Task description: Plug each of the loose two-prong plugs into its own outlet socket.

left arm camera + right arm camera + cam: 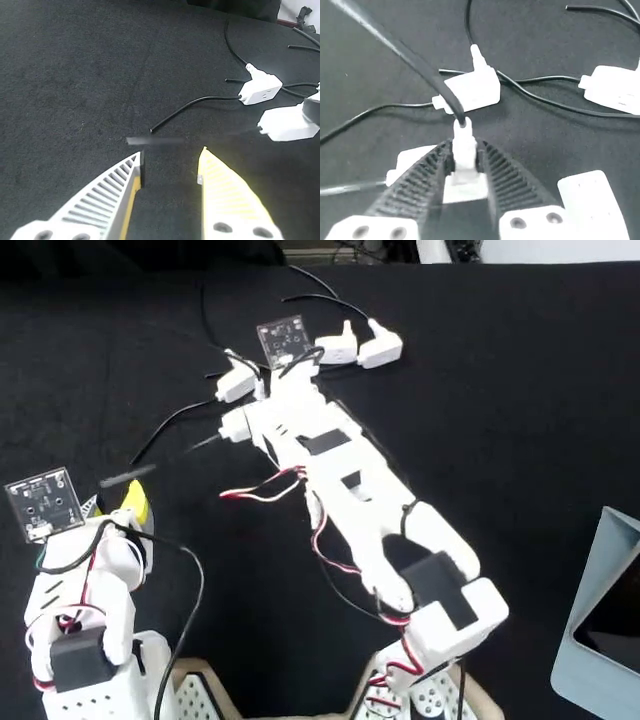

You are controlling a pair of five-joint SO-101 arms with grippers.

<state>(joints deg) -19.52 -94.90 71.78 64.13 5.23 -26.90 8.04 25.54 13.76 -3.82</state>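
Right gripper (465, 146) is clamping the white plug (464, 135) between both fingers, so you're carrying the part. Black surface (520, 390) is carrying everything. The right arm (360, 500) is stretching across it toward the middle of the far edge. The left gripper (170, 155) is hanging with its jaws apart, holding nothing, by the near left corner, well apart from the work, so the right arm is the one you're using.

Outlet socket (472, 90) is lying just beyond the held plug, toward the far edge, nearly in line with the fingers and not touching it. Two more white bodies (380, 345) are sitting side by side closer to the far edge.

Watch the axis: the plug's long axis is running along the fingers toward the socket. The end facing the socket is looking like the cable end, with the black cable (405, 55) leaving there. I'm not seeing the prongs, but their end is already pointing down at another socket under the plug, so you're not needing to reorient before pushing in.
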